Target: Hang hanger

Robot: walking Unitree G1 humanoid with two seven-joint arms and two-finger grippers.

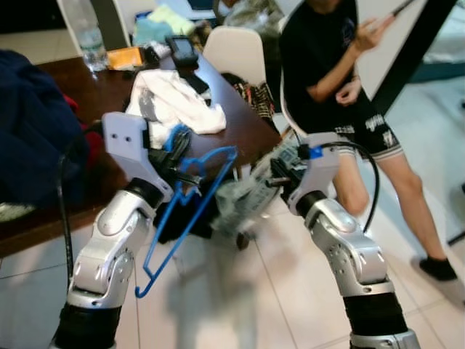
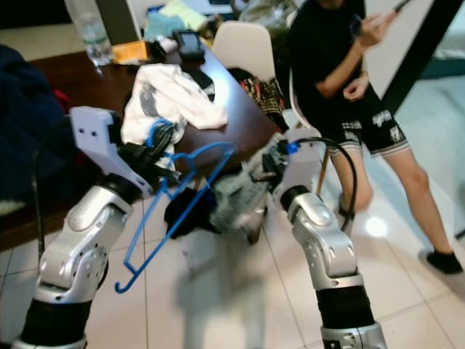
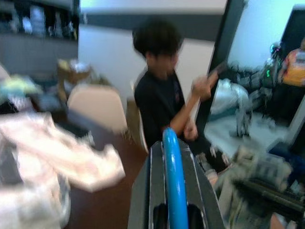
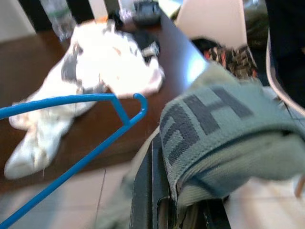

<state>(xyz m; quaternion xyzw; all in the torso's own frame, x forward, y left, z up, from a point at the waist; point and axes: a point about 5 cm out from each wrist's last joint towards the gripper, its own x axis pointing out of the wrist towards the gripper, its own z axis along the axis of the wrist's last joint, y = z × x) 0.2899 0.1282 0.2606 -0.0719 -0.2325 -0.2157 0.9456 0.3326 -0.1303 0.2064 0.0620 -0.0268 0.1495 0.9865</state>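
Currently the left tool (image 1: 182,171) is pressed together on the thin blue wire clothes hanger (image 1: 190,211), which hangs in the air off the near edge of the dark brown wooden bench (image 1: 109,91), its frame slanting down toward the tiled floor (image 1: 276,291) with a shoulder corner lowest. In the left wrist view a blue bar of the hanger (image 3: 174,181) runs straight along between the black fingers (image 3: 150,191), so the grip looks centred. The right tool (image 1: 280,174) is pinching a grey-green knitted garment with dark lettering (image 4: 224,138), held just beside the hanger's upper corner, off the bench's near corner. Judgement: the hanger is light, stiff and springy, smooth-coated and likely to swivel in a two-finger pinch; best held near a bend or at the neck, where the wire cannot rotate freely. The garment is soft and limp and will sag and drag on the wire. On the bench lies a crumpled white cloth (image 1: 178,102); a clear plastic bottle (image 1: 89,36) stands toward the far edge. A white chair (image 1: 236,51) stands at the bench's right edge, and a person in a dark shirt (image 1: 327,65) sits beyond it, near the right arm.
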